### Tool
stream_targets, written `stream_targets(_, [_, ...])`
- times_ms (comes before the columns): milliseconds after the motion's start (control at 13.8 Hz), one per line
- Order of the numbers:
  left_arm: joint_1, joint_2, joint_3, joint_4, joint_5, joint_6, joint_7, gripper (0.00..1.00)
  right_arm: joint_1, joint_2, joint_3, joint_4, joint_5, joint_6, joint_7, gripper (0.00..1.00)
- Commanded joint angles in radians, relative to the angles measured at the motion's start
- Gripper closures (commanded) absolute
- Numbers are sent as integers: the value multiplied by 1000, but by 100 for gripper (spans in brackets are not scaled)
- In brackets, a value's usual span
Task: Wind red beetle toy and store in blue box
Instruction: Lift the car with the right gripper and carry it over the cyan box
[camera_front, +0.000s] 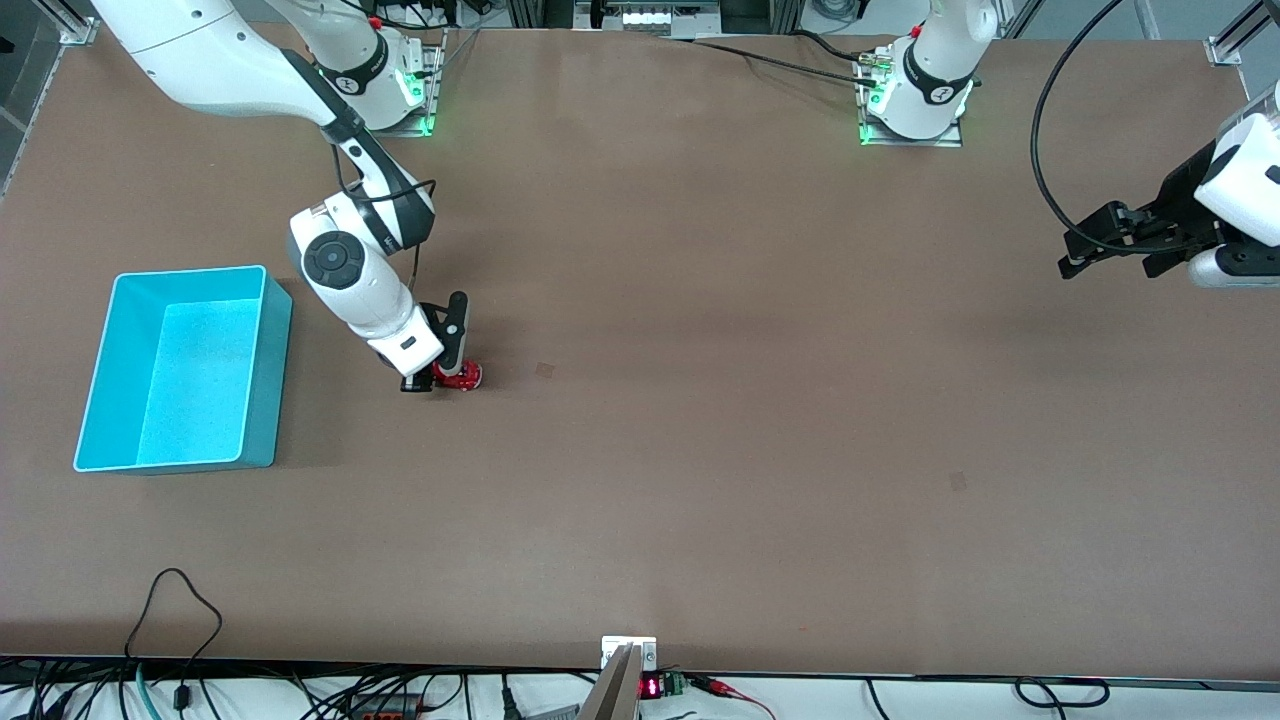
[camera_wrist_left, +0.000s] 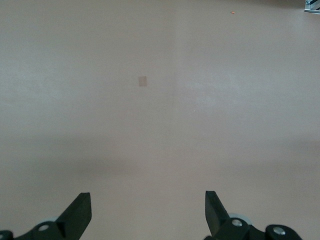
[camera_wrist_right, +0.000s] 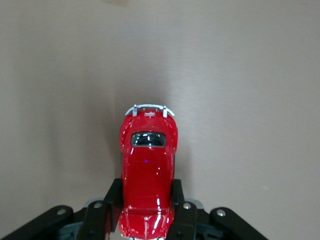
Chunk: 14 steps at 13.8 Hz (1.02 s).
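Observation:
The red beetle toy is down at the brown table, beside the blue box toward the middle of the table. My right gripper is shut on the toy. In the right wrist view the toy points away from the gripper, and both fingers press on its sides. The blue box is open-topped and holds nothing. My left gripper is open and empty, held up over the left arm's end of the table; its view shows only bare table between the fingertips.
The brown table has a small dark patch just beside the toy and another nearer the front camera. Cables and a device lie along the table's front edge.

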Motion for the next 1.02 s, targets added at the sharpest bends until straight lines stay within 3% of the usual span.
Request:
stream_targets(0, [16, -7, 0, -1, -22, -6, 8, 0, -8, -64, -7, 26, 54, -51, 36, 97])
stream_targets(290, [18, -2, 1, -1, -22, -6, 8, 0, -60, -189, -35, 58, 189, -194, 70, 100])
stream_targets(435, [-8, -2, 18, -3, -22, -9, 8, 0, -101, -229, -102, 60, 235, -195, 157, 100])
stream_targets(653, [-155, -2, 177, -3, -20, -7, 8, 0, -106, -286, -232, 70, 303, -255, 350, 100])
stream_targets(943, [-145, -4, 175, -3, -6, -6, 6, 0, -109, -288, -418, 74, 390, -346, 461, 100])
